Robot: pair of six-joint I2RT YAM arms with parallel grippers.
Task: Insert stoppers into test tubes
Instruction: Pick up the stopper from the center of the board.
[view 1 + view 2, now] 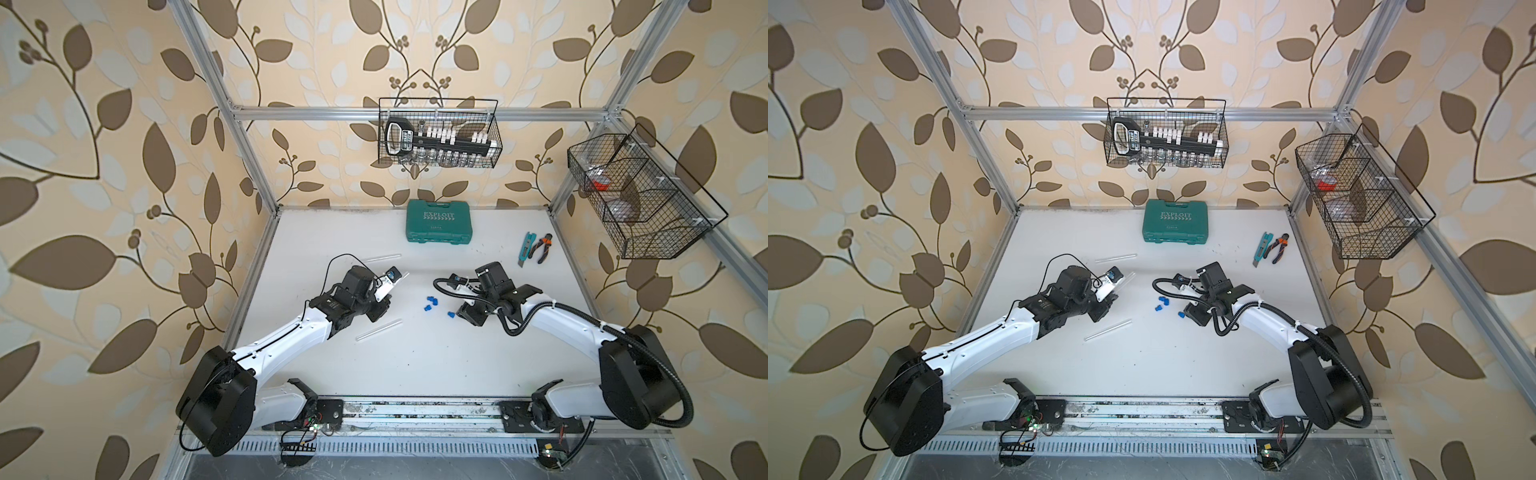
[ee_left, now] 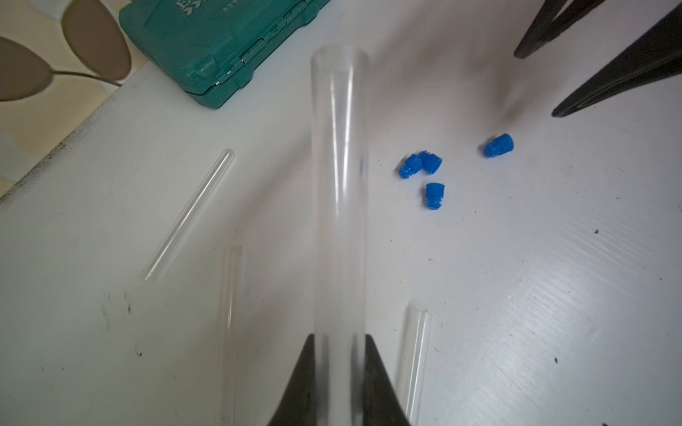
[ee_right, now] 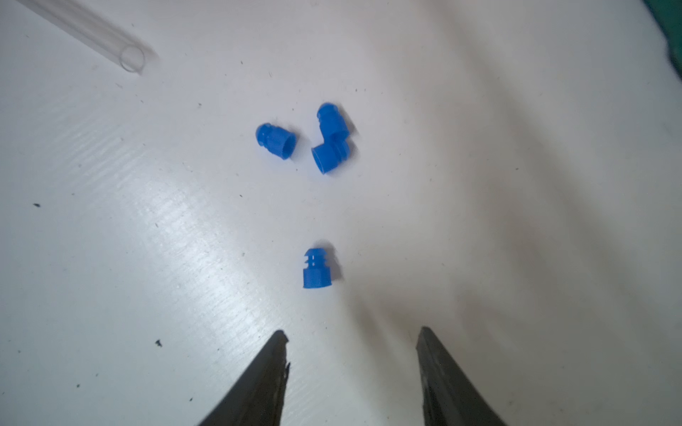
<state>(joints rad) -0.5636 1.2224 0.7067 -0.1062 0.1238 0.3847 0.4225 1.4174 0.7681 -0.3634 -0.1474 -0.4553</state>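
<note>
My left gripper [image 2: 339, 337] is shut on the lower part of a clear test tube [image 2: 339, 184], whose open end points toward the table's middle; in both top views the held tube [image 1: 402, 276] [image 1: 1128, 277] juts out past the wrist. Other test tubes lie flat on the table: one behind [image 1: 380, 258], one in front [image 1: 379, 329], and one between them under my left gripper. Several blue stoppers lie on the table between the arms, two of them touching [image 3: 332, 136], a third beside them [image 3: 276, 140]. One more stopper [image 3: 316, 269] [image 1: 451, 314] lies just ahead of my right gripper [image 3: 352, 332], which is open and empty.
A green tool case [image 1: 440, 226] stands at the back of the table. A utility knife [image 1: 524, 248] and pliers [image 1: 543, 247] lie at the back right. Wire baskets hang on the rear frame [image 1: 438, 133] and the right frame [image 1: 640, 195].
</note>
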